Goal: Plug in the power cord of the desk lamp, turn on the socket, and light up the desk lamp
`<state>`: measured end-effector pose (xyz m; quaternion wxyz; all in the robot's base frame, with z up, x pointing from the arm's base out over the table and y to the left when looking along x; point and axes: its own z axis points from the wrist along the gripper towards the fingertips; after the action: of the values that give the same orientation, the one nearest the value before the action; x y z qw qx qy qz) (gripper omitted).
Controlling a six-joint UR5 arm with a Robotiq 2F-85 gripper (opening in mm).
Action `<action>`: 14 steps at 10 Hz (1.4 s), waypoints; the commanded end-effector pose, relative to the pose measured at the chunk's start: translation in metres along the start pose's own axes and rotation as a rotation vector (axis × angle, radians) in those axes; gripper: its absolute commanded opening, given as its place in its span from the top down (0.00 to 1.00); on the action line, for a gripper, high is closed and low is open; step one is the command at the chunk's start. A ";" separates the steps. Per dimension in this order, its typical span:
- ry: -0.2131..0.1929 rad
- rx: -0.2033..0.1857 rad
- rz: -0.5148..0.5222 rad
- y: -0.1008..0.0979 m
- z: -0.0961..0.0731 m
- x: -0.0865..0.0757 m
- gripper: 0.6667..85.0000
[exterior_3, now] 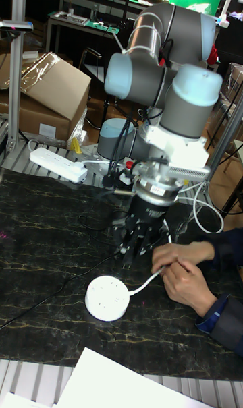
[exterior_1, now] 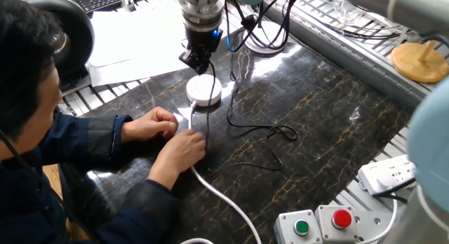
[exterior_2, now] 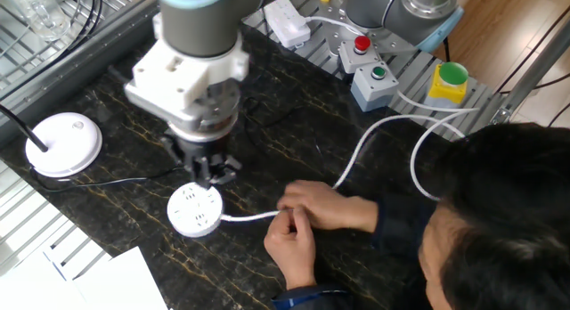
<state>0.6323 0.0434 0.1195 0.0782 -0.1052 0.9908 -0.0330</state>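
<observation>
Hovering just above the socket (exterior_2: 196,208), the gripper (exterior_2: 207,167) hangs over that round white puck's far edge, and the other fixed view shows the plug holes on its top, which the first fixed view hides behind the tool. Whether the black fingers clamp the plug, I cannot tell; they sit narrow and dark in every view. From the tall fixed view, the gripper (exterior_3: 138,246) clearly stands off the socket (exterior_3: 108,298), with a gap of dark marbled table (exterior_3: 40,246) between. A person's hands (exterior_1: 172,135) pinch the thick white cable (exterior_1: 217,195) just beside the socket (exterior_1: 203,91). The thin black power cord (exterior_1: 263,135) loops loosely across the glossy stone, right of the socket. Only the other fixed view shows the desk lamp (exterior_2: 62,142), a flat white disc well apart to the socket's left. A rectangular white power strip (exterior_3: 57,164) lies behind the arm, and a grey button box (exterior_1: 319,225) with red and green buttons sits at the table's near edge.
</observation>
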 end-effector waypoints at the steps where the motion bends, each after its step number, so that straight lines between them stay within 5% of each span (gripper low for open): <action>1: -0.021 0.008 -0.019 -0.013 0.020 -0.018 1.00; 2: -0.023 0.013 -0.011 -0.014 0.025 -0.017 1.00; 4: -0.005 -0.077 0.106 0.013 0.028 -0.010 1.00; 6: -0.012 -0.047 0.118 0.007 0.034 -0.009 1.00; 9: -0.026 -0.074 0.125 0.006 0.042 -0.002 1.00; 10: -0.028 -0.111 0.155 0.014 0.044 0.000 1.00; 14: -0.024 -0.088 0.142 0.008 0.043 0.003 1.00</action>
<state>0.6357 0.0502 0.0753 0.0871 -0.0421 0.9952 0.0132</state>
